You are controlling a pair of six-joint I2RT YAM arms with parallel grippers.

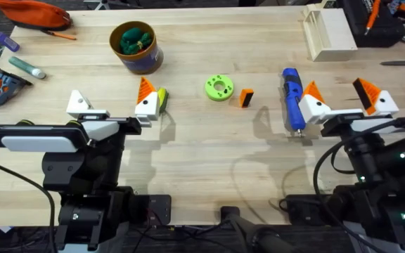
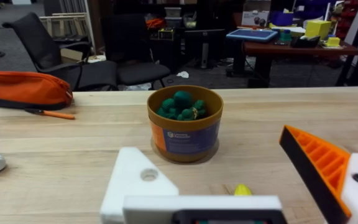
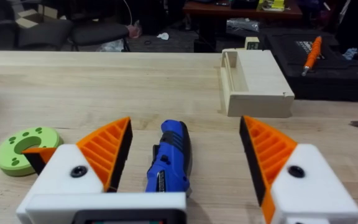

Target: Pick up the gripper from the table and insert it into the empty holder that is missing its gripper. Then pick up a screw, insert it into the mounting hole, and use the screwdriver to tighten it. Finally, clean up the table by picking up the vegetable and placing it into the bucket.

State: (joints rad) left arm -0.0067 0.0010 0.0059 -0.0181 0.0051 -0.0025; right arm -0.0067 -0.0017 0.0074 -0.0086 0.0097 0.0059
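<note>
Overhead we see our right gripper (image 1: 337,98) spread wide beside the screwdriver (image 1: 291,95), lengthwise tip toward us; left gripper (image 1: 111,104) apart

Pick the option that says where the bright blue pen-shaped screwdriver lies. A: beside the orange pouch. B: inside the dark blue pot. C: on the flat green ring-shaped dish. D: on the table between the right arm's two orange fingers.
D: the bright blue pen-shaped screwdriver lies on the wooden table between the right gripper's open orange fingers.
</note>
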